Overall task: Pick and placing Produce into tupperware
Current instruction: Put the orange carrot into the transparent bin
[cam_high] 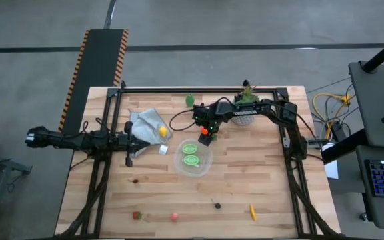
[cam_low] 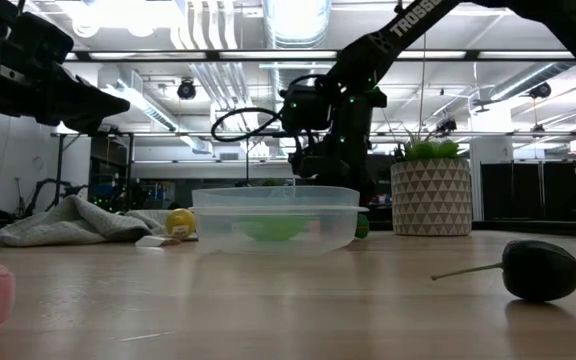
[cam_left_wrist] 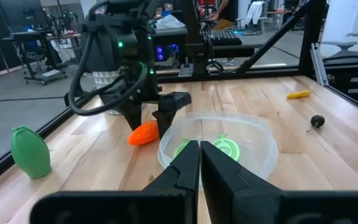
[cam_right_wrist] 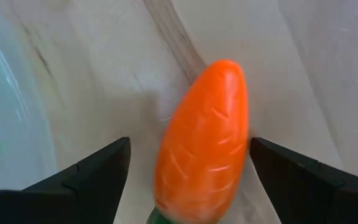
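Note:
An orange toy carrot (cam_right_wrist: pixel 204 143) lies on the wood just beyond the far-right side of the clear tupperware (cam_high: pixel 207 165). My right gripper (cam_right_wrist: pixel 190 142) is open and points down over it, one finger on either side; the left wrist view shows the gripper (cam_left_wrist: pixel 151 115) above the carrot (cam_left_wrist: pixel 144 133). Two green slices (cam_high: pixel 191 155) lie inside the tupperware. My left gripper (cam_left_wrist: pixel 200 149) is shut and hovers left of the tupperware, beside the white cube (cam_high: pixel 163 150). My right gripper stands astride the carrot's thick middle (cam_right_wrist: pixel 241 143) from above, fingers across it. One finger (cam_right_wrist: pixel 291 174) is very close to the carrot's side, but I cannot tell whether it touches. The carrot rests on the table.
A grey cloth (cam_high: pixel 144 123) with a yellow lemon (cam_high: pixel 163 131) lies far left. A green piece (cam_high: pixel 190 101) and the potted plant (cam_high: pixel 247 110) stand by the far edge. Near the front edge lie red (cam_high: pixel 137 215), pink (cam_high: pixel 175 216), dark (cam_high: pixel 217 205) and yellow (cam_high: pixel 253 212) produce.

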You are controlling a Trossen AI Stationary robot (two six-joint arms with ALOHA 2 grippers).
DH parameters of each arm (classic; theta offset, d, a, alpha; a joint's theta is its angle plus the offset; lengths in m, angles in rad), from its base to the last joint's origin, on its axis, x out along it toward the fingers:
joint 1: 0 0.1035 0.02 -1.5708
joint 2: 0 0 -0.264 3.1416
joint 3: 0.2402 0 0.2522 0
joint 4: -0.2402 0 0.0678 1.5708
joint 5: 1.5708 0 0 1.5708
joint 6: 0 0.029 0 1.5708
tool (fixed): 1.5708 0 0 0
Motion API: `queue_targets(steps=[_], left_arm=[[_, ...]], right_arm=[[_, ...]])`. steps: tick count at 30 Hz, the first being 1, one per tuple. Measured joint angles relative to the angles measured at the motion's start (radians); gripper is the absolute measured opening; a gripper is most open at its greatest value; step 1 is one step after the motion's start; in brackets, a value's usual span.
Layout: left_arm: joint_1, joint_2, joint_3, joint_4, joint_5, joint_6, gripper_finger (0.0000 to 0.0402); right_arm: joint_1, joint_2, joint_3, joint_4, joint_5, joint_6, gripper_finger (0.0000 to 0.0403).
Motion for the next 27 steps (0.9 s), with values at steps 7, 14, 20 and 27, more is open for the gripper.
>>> queue_targets(steps=[7,14,20,27], left_arm=[[0.0,0.0,0.0,0.0,0.0,0.0,0.0],[0.0,0.0,0.0,0.0,0.0,0.0,0.0],[0.0,0.001,0.0,0.0,0.0,0.0,0.0],[0.0,0.0,0.0,0.0,0.0,0.0,0.0]], right_arm=[[0.0,-0.01,-0.003,0.002,-0.003,-0.003,0.0327],[0.0,-0.01,-0.003,0.002,0.001,0.002,0.0326],[0.0,-0.01,-0.003,0.002,0.003,0.005,0.0326],[0.0,-0.009,-0.003,0.001,0.009,0.005,0.0279]])
